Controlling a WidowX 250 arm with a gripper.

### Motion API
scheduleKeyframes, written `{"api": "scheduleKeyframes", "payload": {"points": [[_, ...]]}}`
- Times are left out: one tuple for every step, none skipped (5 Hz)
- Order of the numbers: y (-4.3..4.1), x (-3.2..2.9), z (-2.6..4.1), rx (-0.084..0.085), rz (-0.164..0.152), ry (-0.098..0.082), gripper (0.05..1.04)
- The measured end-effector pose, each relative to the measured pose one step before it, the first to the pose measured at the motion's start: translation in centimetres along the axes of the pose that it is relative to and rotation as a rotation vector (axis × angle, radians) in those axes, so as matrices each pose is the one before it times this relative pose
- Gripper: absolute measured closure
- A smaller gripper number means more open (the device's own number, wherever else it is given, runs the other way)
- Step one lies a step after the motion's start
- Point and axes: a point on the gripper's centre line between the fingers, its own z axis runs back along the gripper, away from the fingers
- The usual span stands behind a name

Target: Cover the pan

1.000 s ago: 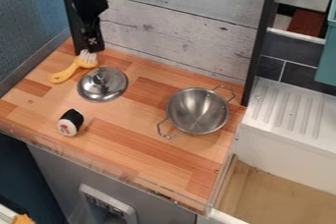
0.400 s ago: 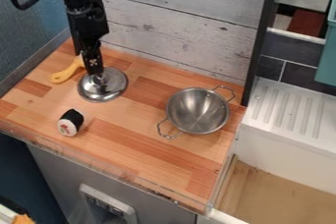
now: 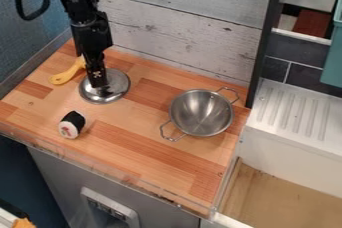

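Gripper (image 3: pixel 101 90) at the middle of the steel lid (image 3: pixel 118 87), left of centre, can't tell if open or closed; two-handled pan (image 3: pixel 202 114) sits right and slightly lower, so carry should go rightward.

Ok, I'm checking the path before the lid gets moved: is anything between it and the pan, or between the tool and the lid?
Nothing visible is in the way. The tool is at the lid, and only bare counter lies between lid and pan.
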Motion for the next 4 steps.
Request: {"api": "scheduleKeyframes", "payload": {"points": [[0.249,-0.191,-0.855,-0.0014,0.0028,0.0272,0.082],[0.273,0.649,-0.221,0.0105,-0.0232,0.0126,0.135],[0.101,0.245,0.063,0.0134,-0.0182,0.0059,0.415],[-0.332,0.045,-0.225,-0.0033,-0.013,-0.0005,0.697]]}}
